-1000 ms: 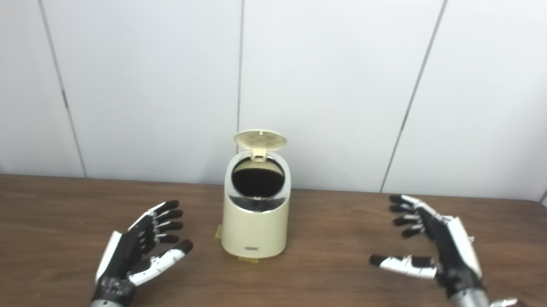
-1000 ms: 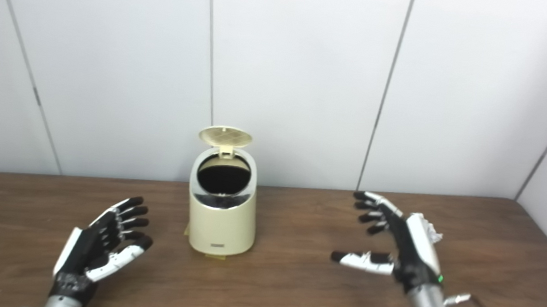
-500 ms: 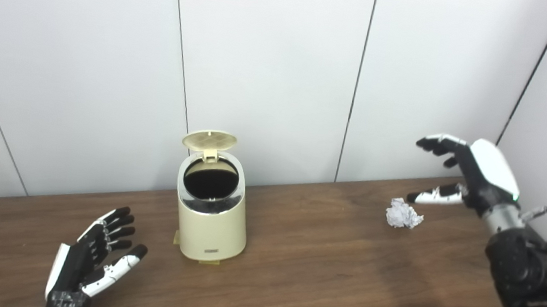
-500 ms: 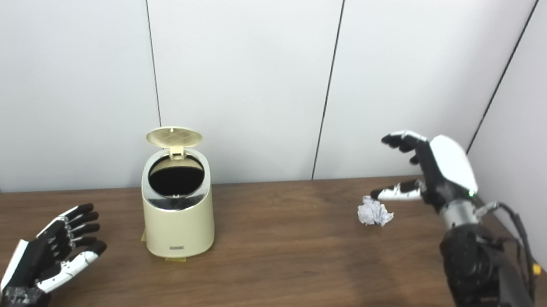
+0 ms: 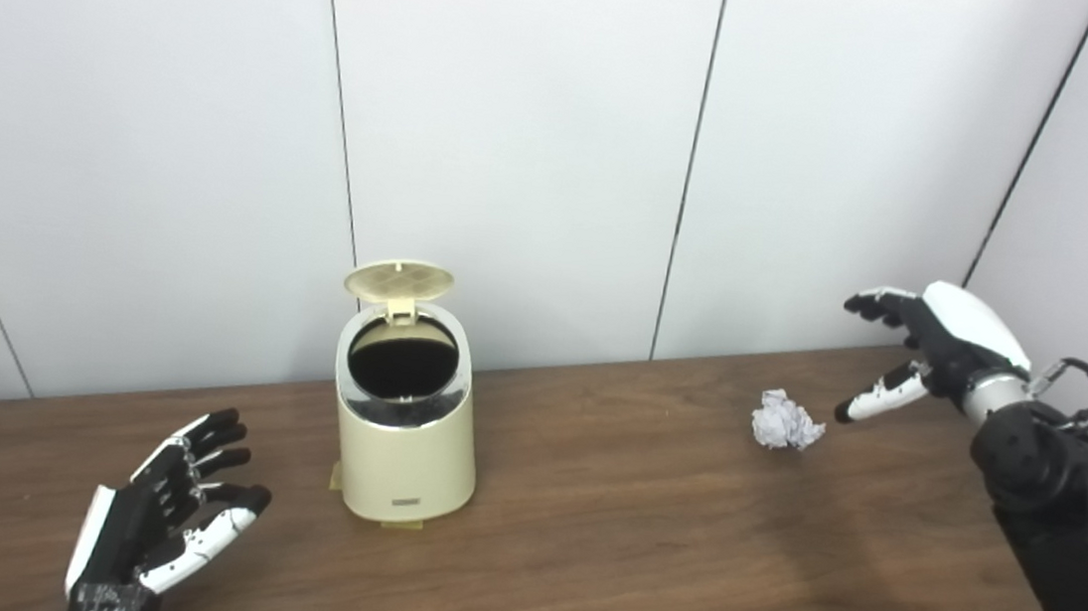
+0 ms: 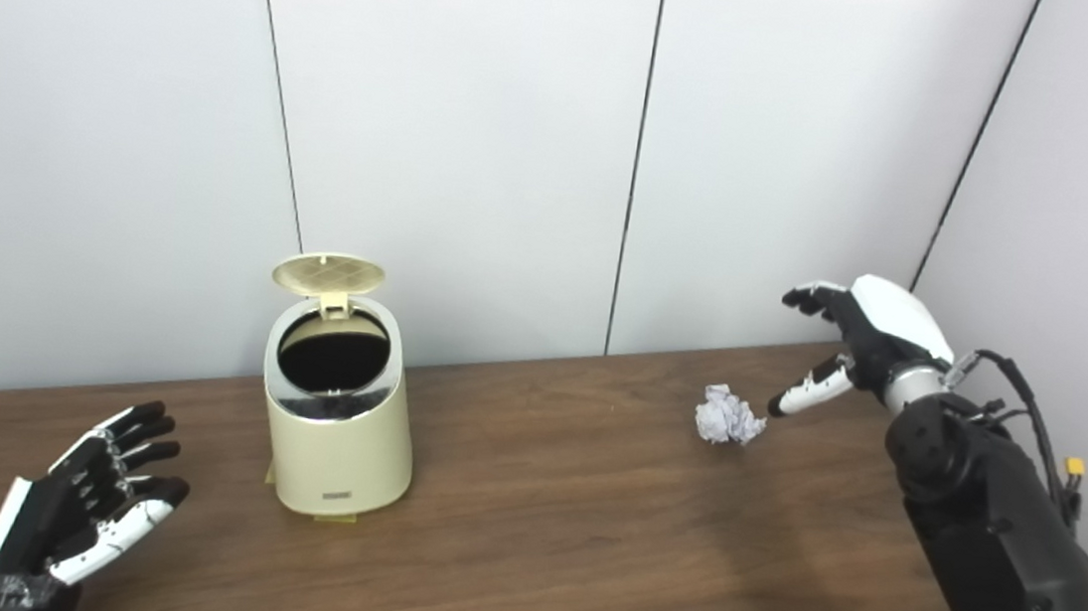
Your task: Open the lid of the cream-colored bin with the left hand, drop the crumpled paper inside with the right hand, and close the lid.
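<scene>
Cream bin (image 5: 406, 432) upright on the wooden table (image 5: 600, 551), lid (image 5: 399, 280) tipped up at the back, dark opening exposed. Crumpled paper (image 5: 785, 422) lying on the table well right of the bin. Right hand (image 5: 929, 348) raised just beside the paper, fingers slightly curled, holding nothing, thumb tip close to it. Left hand (image 5: 164, 518) low near the bin's left, palm inward, spread and empty.
</scene>
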`<state>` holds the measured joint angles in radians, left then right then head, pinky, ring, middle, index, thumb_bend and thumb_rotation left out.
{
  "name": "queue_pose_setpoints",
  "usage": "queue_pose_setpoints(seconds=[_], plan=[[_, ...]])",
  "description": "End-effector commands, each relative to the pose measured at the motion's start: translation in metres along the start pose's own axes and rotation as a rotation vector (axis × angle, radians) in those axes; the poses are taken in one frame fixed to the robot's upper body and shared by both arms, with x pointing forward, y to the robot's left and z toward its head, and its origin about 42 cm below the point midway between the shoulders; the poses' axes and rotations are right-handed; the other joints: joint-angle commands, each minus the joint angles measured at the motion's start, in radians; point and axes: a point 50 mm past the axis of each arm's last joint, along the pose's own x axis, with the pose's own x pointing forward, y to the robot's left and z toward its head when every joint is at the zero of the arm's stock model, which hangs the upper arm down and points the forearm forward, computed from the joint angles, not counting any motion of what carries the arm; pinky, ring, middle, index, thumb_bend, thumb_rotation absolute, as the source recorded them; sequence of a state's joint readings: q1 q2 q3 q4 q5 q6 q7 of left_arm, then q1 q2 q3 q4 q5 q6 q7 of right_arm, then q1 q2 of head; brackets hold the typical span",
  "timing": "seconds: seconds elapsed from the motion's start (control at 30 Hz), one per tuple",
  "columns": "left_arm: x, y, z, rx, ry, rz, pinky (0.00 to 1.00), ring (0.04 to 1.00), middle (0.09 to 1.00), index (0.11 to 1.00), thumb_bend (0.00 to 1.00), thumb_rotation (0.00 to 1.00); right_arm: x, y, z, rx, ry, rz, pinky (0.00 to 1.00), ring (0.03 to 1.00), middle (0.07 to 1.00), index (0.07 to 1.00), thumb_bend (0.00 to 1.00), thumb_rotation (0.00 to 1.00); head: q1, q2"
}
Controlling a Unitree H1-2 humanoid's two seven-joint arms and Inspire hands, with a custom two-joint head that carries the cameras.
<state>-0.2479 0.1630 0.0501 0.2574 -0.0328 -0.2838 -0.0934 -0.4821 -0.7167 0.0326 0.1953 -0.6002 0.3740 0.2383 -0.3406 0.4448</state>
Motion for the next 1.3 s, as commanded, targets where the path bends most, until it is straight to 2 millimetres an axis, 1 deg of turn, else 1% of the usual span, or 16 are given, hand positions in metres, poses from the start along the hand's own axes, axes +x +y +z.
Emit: queue_pose_setpoints(seconds=[0.0,0.03,0.13,0.2,0.3,0.4,0.47,0.57,0.63,0.67,0.73,0.83,1.03,1.1,1.2,1.27], plan=[[0.000,0.003,0.002,0.002,-0.025,-0.006,0.61,0.768,0.817,0.842,0.66,0.23,0.010,-0.025,0.013,-0.014,-0.026,-0.073,0.68,0.815,0.828,0.812,0.90,0.15,0.000,0.001],[-0.001,0.002,0.003,0.003,-0.026,-0.006,0.61,0.766,0.816,0.840,0.66,0.23,0.012,-0.021,0.014,-0.022,-0.018,-0.055,0.66,0.806,0.824,0.812,0.90,0.15,0.000,0.001],[-0.002,0.003,0.004,0.008,-0.029,-0.010,0.61,0.764,0.814,0.838,0.66,0.23,0.018,-0.009,0.015,-0.053,-0.001,-0.015,0.80,0.853,0.828,0.821,0.86,0.19,0.001,0.005],[-0.002,0.004,0.005,0.007,-0.034,-0.018,0.62,0.768,0.816,0.840,0.66,0.21,0.021,-0.002,0.017,-0.067,0.001,0.010,0.77,0.839,0.821,0.820,0.85,0.18,0.003,0.007],[-0.002,0.004,0.005,0.005,-0.041,-0.030,0.63,0.779,0.821,0.842,0.68,0.22,0.028,0.012,0.017,-0.107,0.000,0.052,0.76,0.866,0.839,0.833,0.81,0.20,0.007,0.008],[-0.003,0.004,0.005,0.000,-0.039,-0.033,0.65,0.780,0.820,0.840,0.70,0.23,0.035,0.024,0.016,-0.122,0.004,0.081,0.80,0.817,0.826,0.834,0.83,0.23,0.007,0.011],[-0.003,0.004,0.005,0.005,-0.042,-0.035,0.66,0.782,0.819,0.839,0.69,0.22,0.039,0.032,0.017,-0.129,0.003,0.091,0.82,0.798,0.811,0.832,0.84,0.24,0.007,0.011],[-0.003,0.003,0.005,0.010,-0.041,-0.034,0.66,0.778,0.815,0.834,0.68,0.21,0.042,0.038,0.021,-0.162,0.007,0.103,0.82,0.816,0.800,0.834,0.85,0.24,0.011,0.016],[-0.004,0.002,0.005,0.011,-0.040,-0.035,0.66,0.779,0.816,0.832,0.67,0.21,0.042,0.041,0.024,-0.178,0.004,0.110,0.74,0.828,0.804,0.832,0.85,0.25,0.013,0.016],[-0.004,0.002,0.005,0.008,-0.039,-0.035,0.65,0.779,0.816,0.832,0.67,0.21,0.043,0.043,0.026,-0.179,0.005,0.119,0.73,0.829,0.805,0.832,0.85,0.25,0.014,0.016],[-0.004,0.001,0.005,0.011,-0.039,-0.035,0.65,0.777,0.817,0.836,0.67,0.21,0.044,0.045,0.029,-0.178,0.006,0.132,0.76,0.870,0.837,0.838,0.85,0.27,0.015,0.017],[-0.004,0.000,0.006,0.017,-0.037,-0.035,0.67,0.775,0.817,0.839,0.66,0.22,0.043,0.048,0.032,-0.180,0.005,0.139,0.80,0.883,0.841,0.835,0.86,0.27,0.018,0.018],[-0.006,-0.002,0.007,0.029,-0.030,-0.035,0.70,0.778,0.817,0.844,0.67,0.23,0.041,0.053,0.032,-0.201,-0.008,0.156,0.77,0.848,0.820,0.843,0.83,0.30,0.019,0.022],[-0.006,-0.002,0.007,0.036,-0.031,-0.035,0.71,0.773,0.815,0.842,0.67,0.22,0.040,0.054,0.033,-0.205,-0.012,0.156,0.75,0.835,0.816,0.841,0.82,0.30,0.020,0.026],[-0.007,-0.002,0.008,0.031,-0.033,-0.036,0.70,0.766,0.810,0.840,0.66,0.22,0.040,0.056,0.032,-0.203,-0.021,0.148,0.70,0.804,0.799,0.825,0.82,0.29,0.024,0.031],[-0.007,-0.002,0.009,0.029,-0.034,-0.037,0.69,0.771,0.811,0.839,0.66,0.21,0.038,0.057,0.031,-0.185,-0.029,0.142,0.69,0.770,0.763,0.799,0.81,0.26,0.024,0.032]])
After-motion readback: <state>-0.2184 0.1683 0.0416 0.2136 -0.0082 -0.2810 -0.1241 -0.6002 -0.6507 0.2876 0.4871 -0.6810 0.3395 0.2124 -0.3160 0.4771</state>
